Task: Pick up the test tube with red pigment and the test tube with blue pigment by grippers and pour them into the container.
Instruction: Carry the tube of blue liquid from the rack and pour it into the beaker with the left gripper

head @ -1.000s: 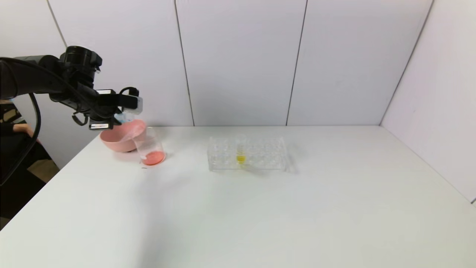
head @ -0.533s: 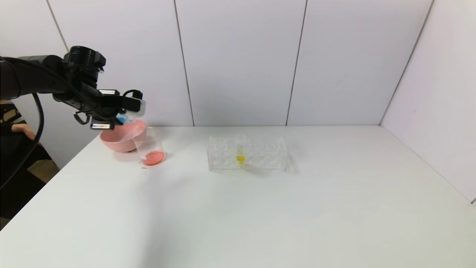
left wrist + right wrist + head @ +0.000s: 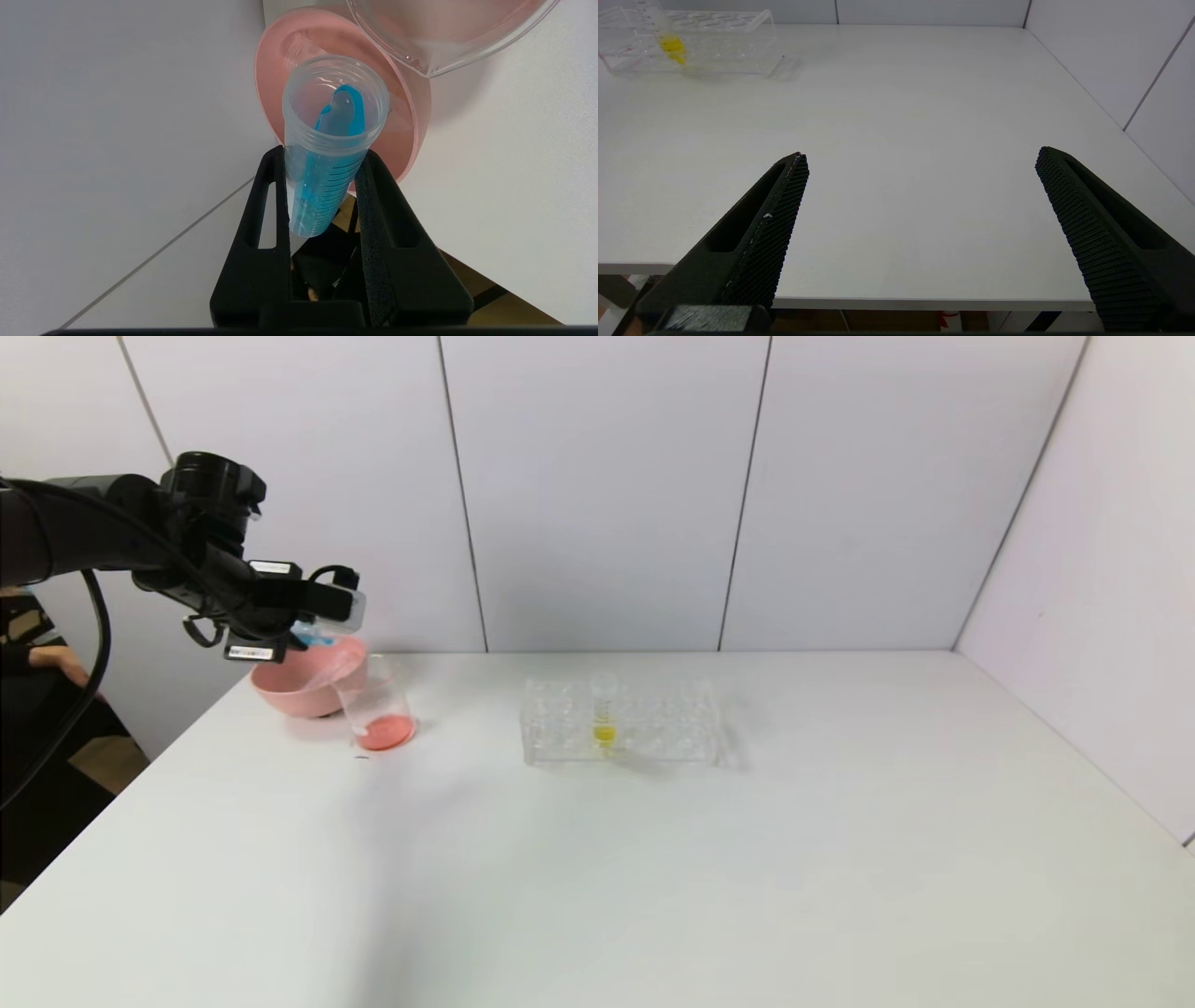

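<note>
Blue tube point(image 3: 327, 154) clamped between fingers of left gripper point(image 3: 322, 161), tilted, open mouth aimed toward pink bowl point(image 3: 411, 140) and beaker point(image 3: 448, 37); blue liquid seen pooled along tube wall. Tube held above bowl rim at table's far left. Beaker point(image 3: 376, 705) just beside bowl point(image 3: 303, 686), orange-red liquid at bottom. Compared with a second ago, left gripper point(image 3: 313, 616) shifted only very slightly right; little change since half-second mark. Rack point(image 3: 621, 723) with yellow tube point(image 3: 604, 709) unchanged mid-table. Right gripper point(image 3: 920, 224) held wide apart, near table's front edge.
</note>
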